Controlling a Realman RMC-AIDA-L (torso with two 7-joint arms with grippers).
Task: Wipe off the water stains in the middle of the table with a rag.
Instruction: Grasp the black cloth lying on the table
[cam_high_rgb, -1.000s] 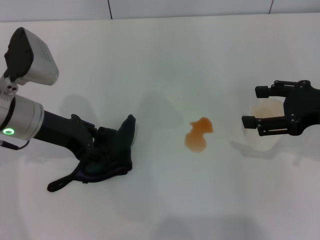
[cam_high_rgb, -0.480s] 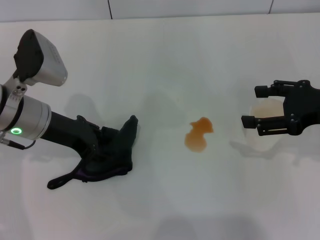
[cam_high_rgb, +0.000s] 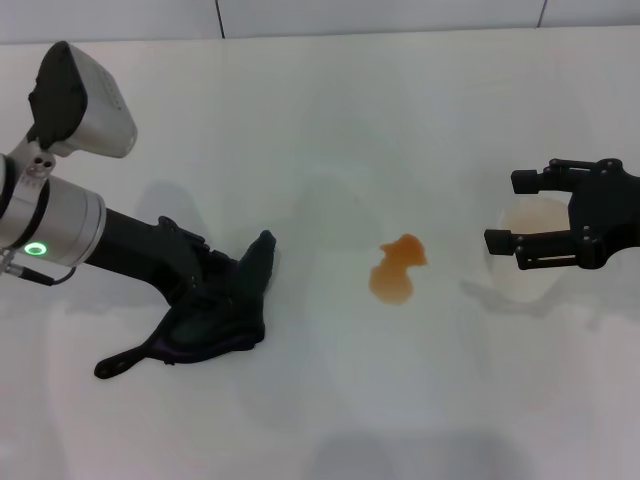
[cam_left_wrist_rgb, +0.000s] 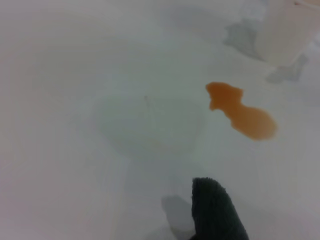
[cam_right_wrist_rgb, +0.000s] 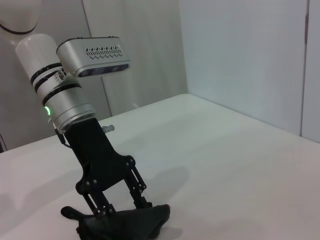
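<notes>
From the head camera, you are at the pick-up step: your left gripper (cam_high_rgb: 205, 290) is pressed down into the rag (cam_high_rgb: 215, 315), which lies on the table (cam_high_rgb: 320, 120) well to the robot's left of the water stains (cam_high_rgb: 398, 269). The orange-brown blotch looks untouched, so no wiping has begun. Your fingers are buried in the dark cloth here, so from this view you cannot tell how tightly they have closed. Next you will need a firm hold on the cloth, then to carry or drag it toward the blotch and press it flat over it. Your right gripper (cam_high_rgb: 520, 212), on the far side of the stains from the rag, hangs with its fingers spread wide above a white paper cup (cam_high_rgb: 530, 260), apparently not squeezing it.

From the left wrist camera, you see a rounded tip of the rag (cam_left_wrist_rgb: 216, 210) on the table with the stains (cam_left_wrist_rgb: 241, 116) beyond it, apart from it, and the cup (cam_left_wrist_rgb: 292, 30) farther off still. Your own fingers do not show here.

From the right wrist camera, your left gripper (cam_right_wrist_rgb: 122, 207) stands steeply over the rag (cam_right_wrist_rgb: 125, 225), linkage fingers drawn in and sunk into the cloth, seemingly pinching a fold. The stains are out of this view.
</notes>
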